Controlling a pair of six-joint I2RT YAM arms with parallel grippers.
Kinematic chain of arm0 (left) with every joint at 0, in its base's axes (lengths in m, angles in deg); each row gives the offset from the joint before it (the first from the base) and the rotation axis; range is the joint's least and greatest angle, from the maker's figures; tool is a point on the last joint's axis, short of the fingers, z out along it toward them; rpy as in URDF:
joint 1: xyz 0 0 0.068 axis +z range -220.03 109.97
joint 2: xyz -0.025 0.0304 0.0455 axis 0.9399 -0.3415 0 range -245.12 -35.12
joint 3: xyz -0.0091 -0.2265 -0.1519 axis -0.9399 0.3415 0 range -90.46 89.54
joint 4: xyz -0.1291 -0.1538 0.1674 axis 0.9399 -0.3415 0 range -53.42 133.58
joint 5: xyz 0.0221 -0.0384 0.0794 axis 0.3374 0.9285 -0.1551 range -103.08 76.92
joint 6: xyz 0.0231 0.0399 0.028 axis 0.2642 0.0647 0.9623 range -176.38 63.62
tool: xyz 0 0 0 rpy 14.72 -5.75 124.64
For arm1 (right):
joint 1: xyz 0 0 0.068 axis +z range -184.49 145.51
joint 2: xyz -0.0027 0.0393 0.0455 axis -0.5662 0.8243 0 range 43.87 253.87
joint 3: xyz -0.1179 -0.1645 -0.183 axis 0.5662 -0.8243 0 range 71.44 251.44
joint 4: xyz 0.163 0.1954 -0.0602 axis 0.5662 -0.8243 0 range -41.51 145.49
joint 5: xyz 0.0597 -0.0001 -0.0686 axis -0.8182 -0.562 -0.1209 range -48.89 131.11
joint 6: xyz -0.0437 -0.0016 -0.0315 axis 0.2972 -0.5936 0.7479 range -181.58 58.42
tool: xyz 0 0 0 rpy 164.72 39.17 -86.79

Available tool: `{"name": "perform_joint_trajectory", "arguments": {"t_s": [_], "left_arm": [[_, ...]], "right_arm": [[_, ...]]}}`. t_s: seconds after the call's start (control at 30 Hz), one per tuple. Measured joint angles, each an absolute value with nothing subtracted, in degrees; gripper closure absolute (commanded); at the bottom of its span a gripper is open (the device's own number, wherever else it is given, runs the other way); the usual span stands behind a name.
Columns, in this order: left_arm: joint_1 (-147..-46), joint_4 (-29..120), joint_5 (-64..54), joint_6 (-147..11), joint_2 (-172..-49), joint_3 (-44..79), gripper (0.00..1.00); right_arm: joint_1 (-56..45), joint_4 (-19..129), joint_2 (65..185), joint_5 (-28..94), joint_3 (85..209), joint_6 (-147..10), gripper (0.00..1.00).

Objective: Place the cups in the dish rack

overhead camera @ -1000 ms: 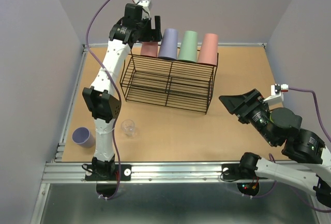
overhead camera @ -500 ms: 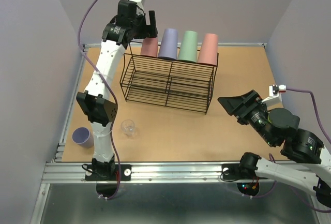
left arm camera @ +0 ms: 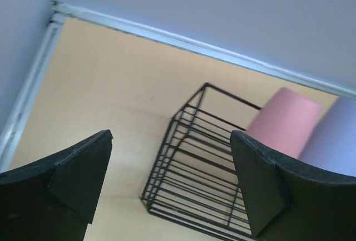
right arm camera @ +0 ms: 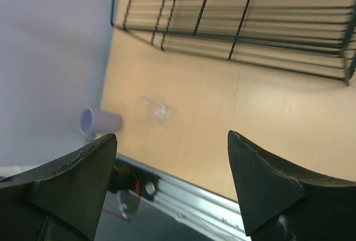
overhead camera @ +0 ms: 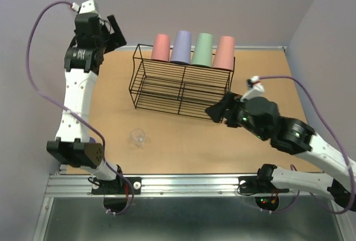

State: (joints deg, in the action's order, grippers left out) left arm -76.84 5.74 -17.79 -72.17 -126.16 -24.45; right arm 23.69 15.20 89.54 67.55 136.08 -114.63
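Black left gripper point(left arm camera: 171, 139) swung off rack point(overhead camera: 181, 88), right gripper point(right arm camera: 172, 136) nearer it; both agape, seemingly empty.

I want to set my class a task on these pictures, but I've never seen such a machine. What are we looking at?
A robot's left arm and right arm are bolted to a table; each ends in a two-finger claw. One picture looks down from above and behind them. The other two come from wrist cameras, so the dark shapes in them are fingers. The left claw and right claw are open and empty. A black wire dish rack holds four cups in a row at its far edge: pink cup, lavender cup, green cup, second pink cup. A clear cup and a second lavender cup sit on the table.
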Motion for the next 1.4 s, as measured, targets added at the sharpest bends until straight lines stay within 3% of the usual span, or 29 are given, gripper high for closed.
{"name": "perform_joint_trajectory", "arguments": {"t_s": [0.2, 0.4, 0.6, 0.93, 1.07, 1.2, 1.4], "left_arm": [[-70.57, 7.18, -21.00, -74.35, -110.69, -2.37, 0.01], [-64.40, 7.18, -20.63, -78.24, -99.82, 12.62, 0.01], [-64.34, 6.92, -17.30, -87.38, -85.20, 26.41, 0.01], [-66.04, 4.91, -17.35, -89.39, -82.19, 26.19, 0.01], [-68.10, 4.56, -18.35, -88.91, -82.93, 24.73, 0.01], [-69.74, 4.54, -19.88, -87.95, -83.37, 22.67, 0.01], [-73.10, 4.56, -22.20, -86.70, -83.37, 21.49, 0.01]], "right_arm": [[24.10, 17.71, 114.11, 56.38, 142.96, -107.68, 0.17], [25.11, 20.27, 127.16, 48.18, 145.19, -103.66, 0.17], [27.16, 26.32, 141.52, 42.00, 157.63, -102.22, 0.18], [28.91, 30.02, 159.20, 38.74, 168.86, -104.12, 0.24], [28.98, 30.04, 162.61, 38.46, 170.44, -105.43, 0.32], [29.15, 30.17, 164.49, 38.50, 170.85, -107.09, 0.47], [29.94, 30.21, 165.74, 38.98, 170.85, -108.86, 0.58]]}}
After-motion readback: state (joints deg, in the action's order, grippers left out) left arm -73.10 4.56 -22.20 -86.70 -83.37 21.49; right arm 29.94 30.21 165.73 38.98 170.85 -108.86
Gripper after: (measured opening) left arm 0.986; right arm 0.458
